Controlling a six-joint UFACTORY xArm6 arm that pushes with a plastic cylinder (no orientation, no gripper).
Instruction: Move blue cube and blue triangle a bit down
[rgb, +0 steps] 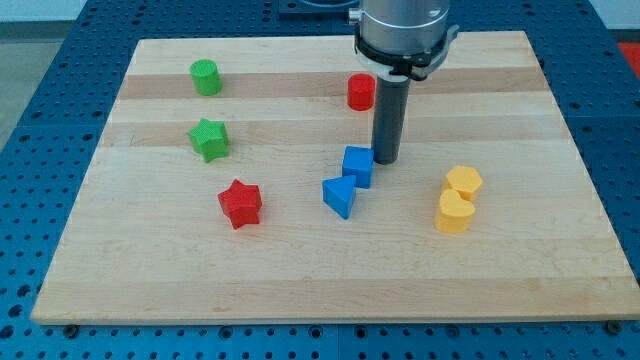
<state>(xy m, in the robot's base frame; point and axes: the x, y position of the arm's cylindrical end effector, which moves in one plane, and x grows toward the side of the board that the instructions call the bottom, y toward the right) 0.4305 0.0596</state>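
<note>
The blue cube (358, 165) sits near the middle of the wooden board (150, 280). The blue triangle (339, 195) lies just below and to the left of it, touching or nearly touching its lower corner. My tip (386, 160) is right beside the blue cube, at its upper right edge, touching it or almost so. The dark rod rises from there to the arm's grey flange at the view's top.
A red cylinder (361, 92) stands above the cube, left of the rod. A green cylinder (206, 77) and green star (209, 139) are at the left. A red star (240, 203) lies left of the triangle. Two yellow blocks (462, 182) (454, 212) are at the right.
</note>
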